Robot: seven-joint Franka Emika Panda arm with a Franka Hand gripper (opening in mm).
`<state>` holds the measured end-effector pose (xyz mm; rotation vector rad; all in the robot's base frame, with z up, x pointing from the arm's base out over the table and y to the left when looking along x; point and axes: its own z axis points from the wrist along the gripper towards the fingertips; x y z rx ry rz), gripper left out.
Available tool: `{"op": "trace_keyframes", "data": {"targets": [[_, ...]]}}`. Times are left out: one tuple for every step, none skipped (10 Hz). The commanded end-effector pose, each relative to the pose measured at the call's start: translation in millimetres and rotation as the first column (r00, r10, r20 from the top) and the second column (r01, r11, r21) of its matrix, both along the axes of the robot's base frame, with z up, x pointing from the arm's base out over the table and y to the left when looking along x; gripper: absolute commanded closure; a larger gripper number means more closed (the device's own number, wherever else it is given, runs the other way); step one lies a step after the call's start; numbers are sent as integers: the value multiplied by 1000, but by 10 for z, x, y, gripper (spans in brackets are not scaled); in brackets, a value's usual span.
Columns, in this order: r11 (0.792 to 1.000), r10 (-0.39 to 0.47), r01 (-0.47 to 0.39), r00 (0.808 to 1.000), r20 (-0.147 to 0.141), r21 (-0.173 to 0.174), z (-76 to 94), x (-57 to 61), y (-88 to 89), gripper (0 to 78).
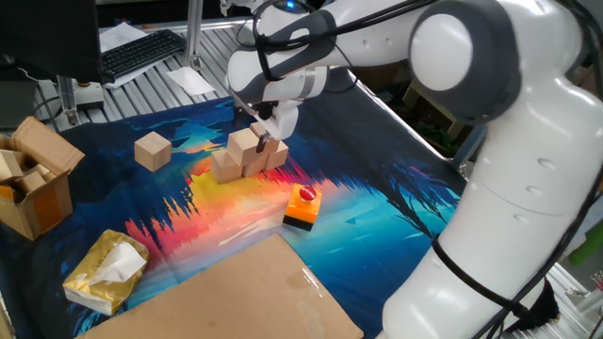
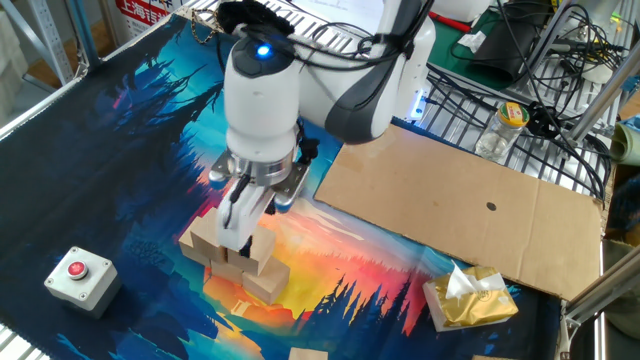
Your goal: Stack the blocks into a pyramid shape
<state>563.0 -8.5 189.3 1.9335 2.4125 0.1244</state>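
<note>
Loose block [image 1: 152,150] sits alone toward the left of the counter [image 1: 396,212], well apart from the stack [image 1: 247,155]. The stack is near the counter's middle: a row of blocks on the mat with two blocks [image 1: 244,143] on top of them. Exact count in the row is hard to tell, the arm hides part of it.

Gripper [image 1: 263,133] hangs just above those top blocks. Fingers [image 2: 237,232] look fully open and seem to hold nothing, though the view is partly blocked.

Handling guess: plain wood cubes, light, rigid, smooth faces, so a bit slippery but not fragile. Pinch across two opposite side faces, centred, fingers vertical.

Room: plenty of open mat around the loose block for a top-down approach. Button box [image 1: 302,206] lies near the stack toward the front edge, cardboard sheet [image 1: 226,292] at the front edge, tissue pack [image 1: 105,270] front left, brown box [image 1: 33,179] at the left edge. Keep swings low-risk by lifting clear of the stack first.
</note>
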Motion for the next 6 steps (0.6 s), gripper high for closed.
{"op": "trace_keyframes", "data": {"targets": [[982,185,-185,983,-3,-44,264,-156,357,1],[959,280,-280,960,-1,-40,376,-250,512,1],[920,392,-391,920,2,-26,486,-367,670,1],[895,446,-446,895,-9,-5,533,-433,763,1],[888,459,-459,888,-14,-3,541,-448,787,1],[887,461,-462,887,-27,-1,528,-479,941,1]]}}
